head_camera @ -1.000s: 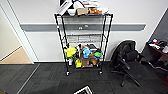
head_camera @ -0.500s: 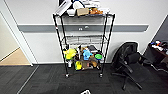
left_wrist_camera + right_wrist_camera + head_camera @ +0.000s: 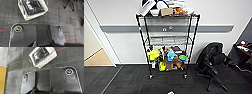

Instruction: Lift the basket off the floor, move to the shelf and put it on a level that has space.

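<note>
The basket (image 3: 33, 8) lies on the floor (image 3: 65, 21), cream-white woven with a black inside bearing white marks. It is apart from the robot's dark plate in the left wrist view. The right wrist view shows the same basket (image 3: 43, 57) on the dark grey carpet (image 3: 16, 75), also clear of the plate. In the head view the shelf (image 3: 141, 42), a tall black wire rack on castors, stands against the wall straight ahead. Its middle level (image 3: 167, 41) carries nothing that I can make out.
Books, a bowl and a box crowd the rack's top tier (image 3: 166, 11); colourful toys (image 3: 167, 58) fill the low tier. A black office chair (image 3: 212, 62) stands to the rack's right, with a desk edge (image 3: 244, 47) beyond. Tan wooden flooring (image 3: 99, 58) shows at left.
The whole head view has shifted: the rack now looks larger and nearer, so the camera has come closer to it.
</note>
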Controlling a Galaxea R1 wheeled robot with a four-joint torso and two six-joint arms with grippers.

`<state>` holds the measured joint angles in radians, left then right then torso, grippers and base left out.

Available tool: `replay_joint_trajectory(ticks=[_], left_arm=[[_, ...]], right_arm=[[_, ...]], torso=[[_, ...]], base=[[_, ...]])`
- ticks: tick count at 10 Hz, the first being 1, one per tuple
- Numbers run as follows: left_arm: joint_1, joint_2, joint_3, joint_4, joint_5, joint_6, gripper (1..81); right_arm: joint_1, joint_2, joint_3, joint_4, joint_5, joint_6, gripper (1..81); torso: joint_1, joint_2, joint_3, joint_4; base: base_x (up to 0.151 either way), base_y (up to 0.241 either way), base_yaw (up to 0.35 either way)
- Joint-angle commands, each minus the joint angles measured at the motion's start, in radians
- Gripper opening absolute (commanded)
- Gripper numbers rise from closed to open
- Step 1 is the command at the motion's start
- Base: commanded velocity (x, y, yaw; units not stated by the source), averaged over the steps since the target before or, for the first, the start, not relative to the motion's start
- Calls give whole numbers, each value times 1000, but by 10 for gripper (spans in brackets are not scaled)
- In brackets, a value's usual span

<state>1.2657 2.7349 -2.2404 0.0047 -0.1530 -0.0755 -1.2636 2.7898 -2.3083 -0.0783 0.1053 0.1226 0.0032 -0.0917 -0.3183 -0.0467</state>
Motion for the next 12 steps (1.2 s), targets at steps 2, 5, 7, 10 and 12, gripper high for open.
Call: replay_joint_trajectory(ticks=[2,5,7,10,12], left_arm=[[-47,-10,12,-6,52,2,811],[-21,-32,13,-84,50,-21,811],[-21,-46,30,-89,53,-21,811],[-15,-56,62,-109,58,-23,811],[-13,-56,68,-109,56,-23,811]], right_arm=[[51,-13,9,-2,-45,6,811],[40,-7,14,0,-48,11,811],[29,-5,17,2,-47,11,811],[-7,-10,17,0,-47,12,811],[-21,-17,18,2,-47,12,811]], torso=[[0,0,0,0],[64,-100,0,0],[72,-113,0,0],[129,-206,0,0],[359,-564,-224,0]], base=[[0,0,0],[0,0,0],[0,0,0],[0,0,0],[0,0,0]])
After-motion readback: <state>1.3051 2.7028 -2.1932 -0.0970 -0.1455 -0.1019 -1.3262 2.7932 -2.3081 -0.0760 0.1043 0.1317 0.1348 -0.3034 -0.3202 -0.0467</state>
